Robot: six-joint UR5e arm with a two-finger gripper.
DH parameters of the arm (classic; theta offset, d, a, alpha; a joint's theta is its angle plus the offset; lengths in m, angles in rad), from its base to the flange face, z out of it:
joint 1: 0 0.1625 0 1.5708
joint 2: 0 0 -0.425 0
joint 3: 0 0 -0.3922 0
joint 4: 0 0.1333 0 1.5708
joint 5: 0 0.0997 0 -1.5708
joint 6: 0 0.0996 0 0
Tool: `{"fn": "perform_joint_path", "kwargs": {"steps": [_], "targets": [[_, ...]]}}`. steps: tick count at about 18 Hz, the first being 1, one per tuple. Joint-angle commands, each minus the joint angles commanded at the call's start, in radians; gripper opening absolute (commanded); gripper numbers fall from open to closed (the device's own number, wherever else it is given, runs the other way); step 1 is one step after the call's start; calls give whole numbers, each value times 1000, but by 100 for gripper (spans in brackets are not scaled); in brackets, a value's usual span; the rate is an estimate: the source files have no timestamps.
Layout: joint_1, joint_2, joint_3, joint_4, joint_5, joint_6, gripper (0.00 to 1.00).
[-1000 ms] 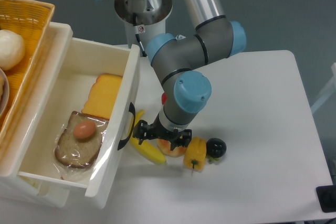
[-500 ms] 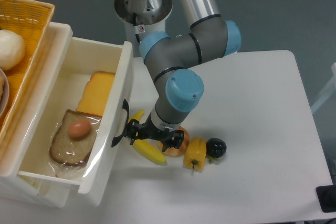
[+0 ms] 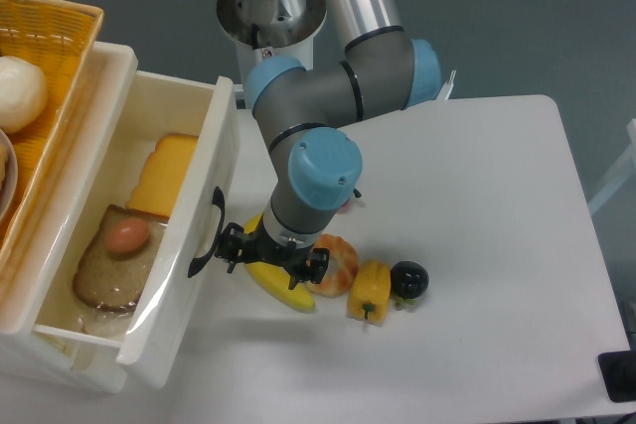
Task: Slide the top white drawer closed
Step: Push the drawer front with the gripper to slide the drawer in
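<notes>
The top white drawer (image 3: 184,275) stands partly pulled out of the cabinet at the left, its black curved handle (image 3: 206,232) facing right. Inside it lie a slice of bread with an egg (image 3: 111,265) and a slab of cheese (image 3: 159,178). My gripper (image 3: 268,257) hangs low just right of the drawer front, close to the handle. Its fingers point down at the table and they are open. Whether it touches the drawer front is unclear.
A banana (image 3: 283,290), an orange-brown bagel (image 3: 333,265), a yellow pepper (image 3: 370,288) and a black ball (image 3: 409,278) lie right under and beside the gripper. An orange wicker basket (image 3: 45,42) sits on top of the cabinet at the far left.
The arm has swept left and the drawer has slid left into the cabinet with it. The fruit on the table stayed put.
</notes>
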Motion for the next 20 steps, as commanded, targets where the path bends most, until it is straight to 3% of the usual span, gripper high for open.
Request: {"fn": "perform_joint_path", "kwargs": {"steps": [20], "targets": [[-86, 12, -8, 5, 5, 60, 100]]}}
